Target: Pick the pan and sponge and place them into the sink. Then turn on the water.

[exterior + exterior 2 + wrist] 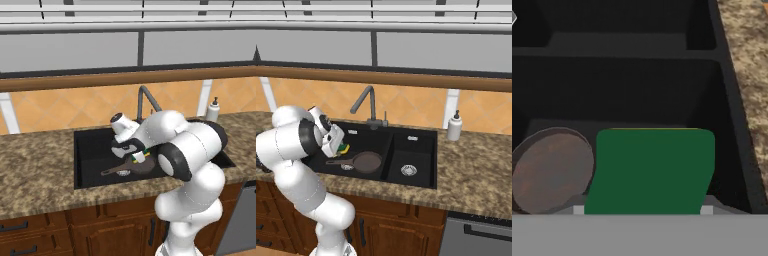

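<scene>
Above the sink (428, 150), pincer (341, 148) clamped on sponge (652, 170), beside pan (367, 162).

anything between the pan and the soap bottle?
In the right base view: the divider of the sink, the narrow basin with its drain, then bare counter between pan and soap bottle.

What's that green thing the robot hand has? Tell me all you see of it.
The sponge is a small rectangular block, flat dark green on top with a thin yellow layer beneath. The gripper holds it above the wide basin of the black sink, beside the brown pan lying inside. It hangs in the air, touching only the fingers.
</scene>
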Controlling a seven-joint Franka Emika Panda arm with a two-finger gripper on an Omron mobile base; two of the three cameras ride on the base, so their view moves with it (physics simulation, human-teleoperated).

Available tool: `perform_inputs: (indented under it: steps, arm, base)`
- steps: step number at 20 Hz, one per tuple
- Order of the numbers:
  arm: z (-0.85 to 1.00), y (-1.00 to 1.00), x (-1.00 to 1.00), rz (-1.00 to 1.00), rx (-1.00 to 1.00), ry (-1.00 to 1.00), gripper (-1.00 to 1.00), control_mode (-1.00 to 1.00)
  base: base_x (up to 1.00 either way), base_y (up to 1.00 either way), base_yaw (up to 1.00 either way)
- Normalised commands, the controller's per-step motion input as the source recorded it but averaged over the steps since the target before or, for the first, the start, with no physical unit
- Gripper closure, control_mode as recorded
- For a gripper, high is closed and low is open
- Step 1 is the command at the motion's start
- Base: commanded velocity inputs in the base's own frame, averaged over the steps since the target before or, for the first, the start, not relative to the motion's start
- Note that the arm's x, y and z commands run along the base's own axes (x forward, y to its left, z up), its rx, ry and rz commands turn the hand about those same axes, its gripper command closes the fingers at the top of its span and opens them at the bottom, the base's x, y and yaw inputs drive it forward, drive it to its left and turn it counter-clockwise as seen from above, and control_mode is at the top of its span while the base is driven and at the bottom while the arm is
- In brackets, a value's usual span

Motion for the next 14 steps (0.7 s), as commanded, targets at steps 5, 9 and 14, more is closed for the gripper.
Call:
perform_inputs:
  steps: [5, 9, 14]
  arm:
    - [-0.47, -0.10, 0.20, 0.00, -0.05, 0.00, 1.00, -1.00]
    - [-0.54, -0.18, 0.11, 0.00, -0.03, 0.00, 1.00, -1.00]
    - [-0.49, -0.15, 0.17, 0.00, -0.02, 0.00, 1.00, -1.00]
  base:
    - [0.00, 0.00, 0.00]
    - [0.00, 0.00, 0.00]
    - [0.00, 0.00, 0.00]
